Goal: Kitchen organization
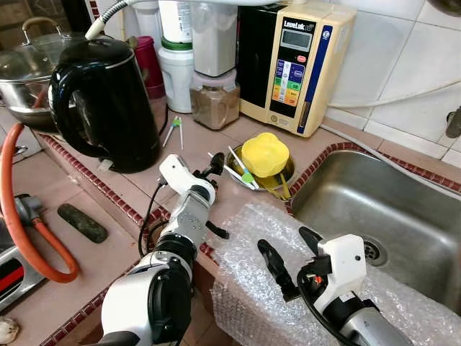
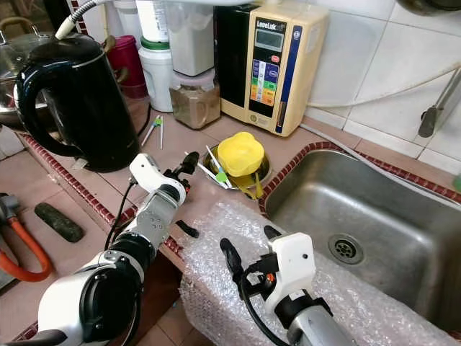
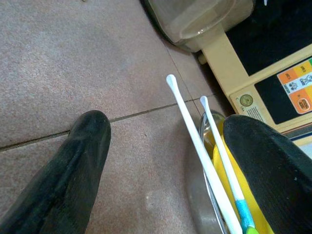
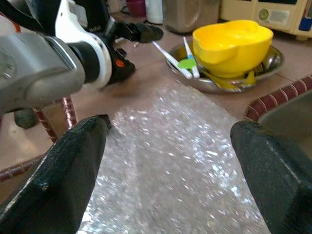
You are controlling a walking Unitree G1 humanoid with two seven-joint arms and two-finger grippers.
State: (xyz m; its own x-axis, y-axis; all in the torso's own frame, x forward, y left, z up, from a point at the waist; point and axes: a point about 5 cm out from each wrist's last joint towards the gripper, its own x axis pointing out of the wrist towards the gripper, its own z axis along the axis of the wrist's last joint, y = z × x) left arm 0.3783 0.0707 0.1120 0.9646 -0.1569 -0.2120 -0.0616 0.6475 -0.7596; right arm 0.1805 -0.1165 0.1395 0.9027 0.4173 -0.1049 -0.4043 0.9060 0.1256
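The left gripper (image 1: 216,164) is parked low over the tiled counter (image 1: 209,140), right next to the little steel bowl (image 1: 277,182). Its fingers (image 3: 73,170) are spread wide with nothing caught between them, and one finger sits just beside the two white utensil handles (image 3: 187,122) that stick out over the bowl's rim. A yellow cup-shaped thing (image 1: 264,153) is sat in that same bowl, along with a bit of green and blue on the utensil ends.

The right gripper (image 1: 289,256) is held above the sheet of bubble wrap (image 1: 252,288) that's draped over the counter edge by the sink (image 1: 374,209). It's wide open too, nothing gripped, only wrap seen between the fingers (image 4: 63,165).

Further back, a black kettle (image 1: 101,101) is stood on the counter, with a beige water machine (image 1: 295,65) and a jar of brown stuff (image 1: 215,101) against the tiled wall. An orange hose (image 1: 29,223) is looped off to the left.
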